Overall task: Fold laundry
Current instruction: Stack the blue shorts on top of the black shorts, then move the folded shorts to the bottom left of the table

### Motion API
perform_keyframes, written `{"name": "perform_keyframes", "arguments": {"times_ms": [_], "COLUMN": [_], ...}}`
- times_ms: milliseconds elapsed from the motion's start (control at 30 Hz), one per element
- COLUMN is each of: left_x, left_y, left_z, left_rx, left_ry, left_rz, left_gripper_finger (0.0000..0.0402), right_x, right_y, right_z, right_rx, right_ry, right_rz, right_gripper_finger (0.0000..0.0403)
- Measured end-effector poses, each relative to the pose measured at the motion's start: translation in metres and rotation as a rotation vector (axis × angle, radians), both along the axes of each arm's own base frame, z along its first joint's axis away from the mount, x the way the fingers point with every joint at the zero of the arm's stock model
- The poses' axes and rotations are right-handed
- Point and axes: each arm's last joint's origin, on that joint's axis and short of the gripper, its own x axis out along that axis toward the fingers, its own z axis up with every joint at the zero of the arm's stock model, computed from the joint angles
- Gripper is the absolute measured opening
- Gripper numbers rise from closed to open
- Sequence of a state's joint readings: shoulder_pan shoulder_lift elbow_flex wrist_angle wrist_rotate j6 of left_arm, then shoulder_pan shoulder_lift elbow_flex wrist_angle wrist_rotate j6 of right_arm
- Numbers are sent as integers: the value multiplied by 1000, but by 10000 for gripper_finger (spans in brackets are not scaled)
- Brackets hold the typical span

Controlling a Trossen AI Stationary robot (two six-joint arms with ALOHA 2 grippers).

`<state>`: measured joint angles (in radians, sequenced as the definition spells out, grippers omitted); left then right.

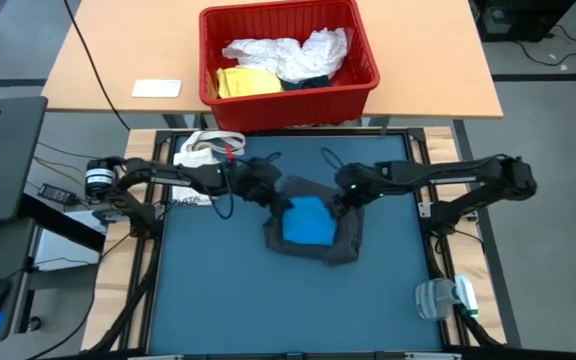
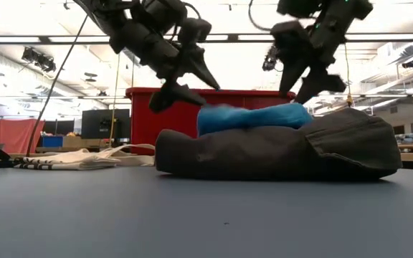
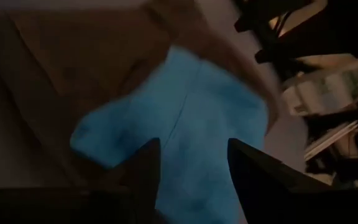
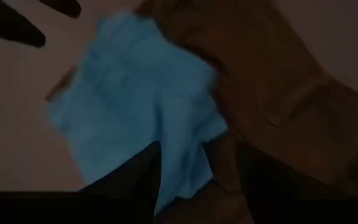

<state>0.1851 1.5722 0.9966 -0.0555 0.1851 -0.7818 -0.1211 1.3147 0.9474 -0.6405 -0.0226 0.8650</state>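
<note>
Lying mid-frame in the high view, the bright blue garment (image 1: 308, 221) sits on the dark grey garment (image 1: 346, 241), with my two arms reaching in from left and right and the red basket (image 1: 288, 95) beyond at top. Low view alone shows both my claws lifted clear above the pile. My left claw (image 2: 180, 84) and right claw (image 2: 308, 83) angle down from either side, fingers apart, gripping nothing. Wrist views show blue cloth between my fingertips.

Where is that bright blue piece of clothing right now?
In the high view, the bright blue garment lies near the middle of the table, on top of the dark grey garment, between the left gripper and right gripper.
</note>
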Motion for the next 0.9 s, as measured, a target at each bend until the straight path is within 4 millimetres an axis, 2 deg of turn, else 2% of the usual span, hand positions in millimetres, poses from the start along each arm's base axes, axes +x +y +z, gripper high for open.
{"name": "perform_keyframes", "arguments": {"times_ms": [100, 167, 233, 300, 433, 533, 633, 700, 800, 900], "left_x": [-1, 6, 13, 19, 30, 33, 26, 19, 2, -12], "left_y": [5, 2, -7, -15, -23, -27, -29, -28, -31, -42], "left_z": [11, 24, 31, 26, -16, -43, -69, -77, -84, -74], "left_rx": [13, 56, 93, 106, 128, 116, 87, 102, 127, 108], "left_ry": [-74, -224, -327, -331, -159, -34, 167, 288, 473, 568], "left_rz": [3, -18, -65, -99, -132, -160, -175, -154, -144, -154], "left_gripper_finger": [191, 191, 187, 177, 150, 134, 121, 114, 106, 103], "right_x": [-13, -21, -25, -30, -39, -44, -43, -37, -15, 11], "right_y": [0, 0, -1, -2, -5, -5, -4, 0, 8, 17], "right_z": [9, 10, 5, -5, -38, -64, -90, -104, -115, -120], "right_rx": [-3, -25, -71, -100, -102, -106, -56, -27, -19, -3], "right_ry": [11, 54, 105, 166, 250, 244, 203, 146, 9, -42], "right_rz": [-19, -34, -62, -77, -149, -222, -237, -210, -169, -141], "right_gripper_finger": [208, 205, 202, 198, 189, 182, 171, 161, 148, 136]}}
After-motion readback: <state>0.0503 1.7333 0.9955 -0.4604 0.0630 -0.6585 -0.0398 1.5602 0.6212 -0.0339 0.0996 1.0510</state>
